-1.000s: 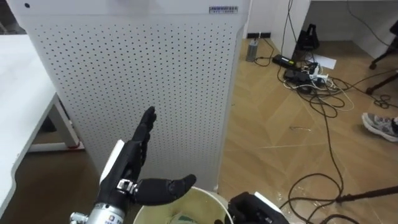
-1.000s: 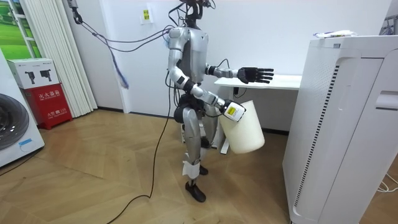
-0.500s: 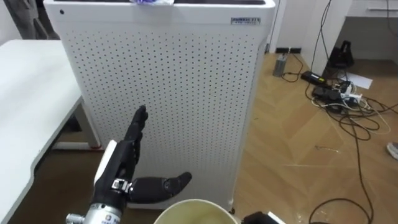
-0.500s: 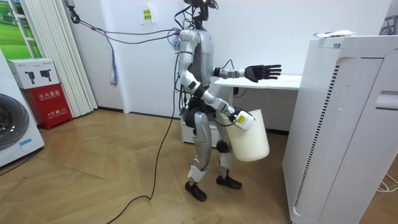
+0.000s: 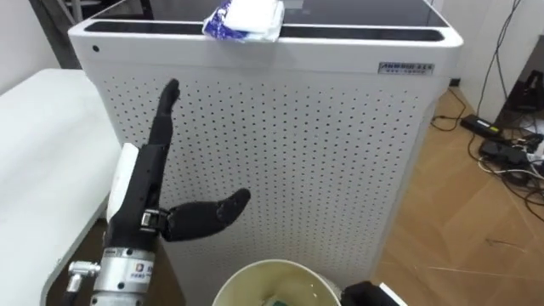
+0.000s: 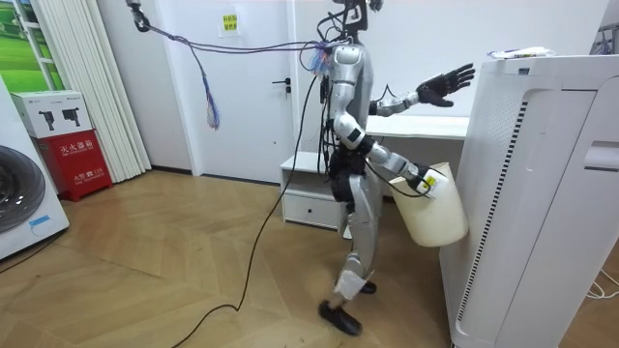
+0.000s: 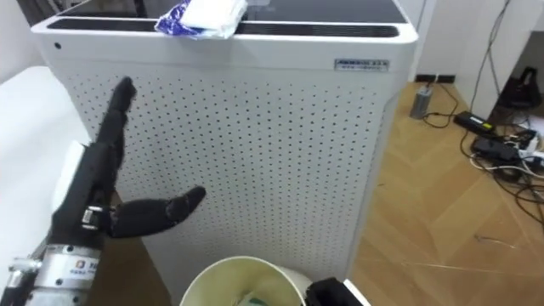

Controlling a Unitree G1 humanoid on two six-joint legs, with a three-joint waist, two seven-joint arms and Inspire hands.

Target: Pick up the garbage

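Beside a white air purifier [image 5: 280, 153], the robot's left hand [image 5: 149, 183], fingers straight and spread, is raised toward the crumpled wrapper [image 5: 245, 19] on top, while its right hand [image 6: 423, 181], grip too small to read, carries the cream waste bin [image 6: 435, 217] low, apparently ready to catch it.

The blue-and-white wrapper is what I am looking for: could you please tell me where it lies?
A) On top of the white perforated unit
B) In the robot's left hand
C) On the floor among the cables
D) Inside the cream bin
A: the blue-and-white wrapper lies on the flat top of the white perforated unit, above the open left hand, which holds nothing.
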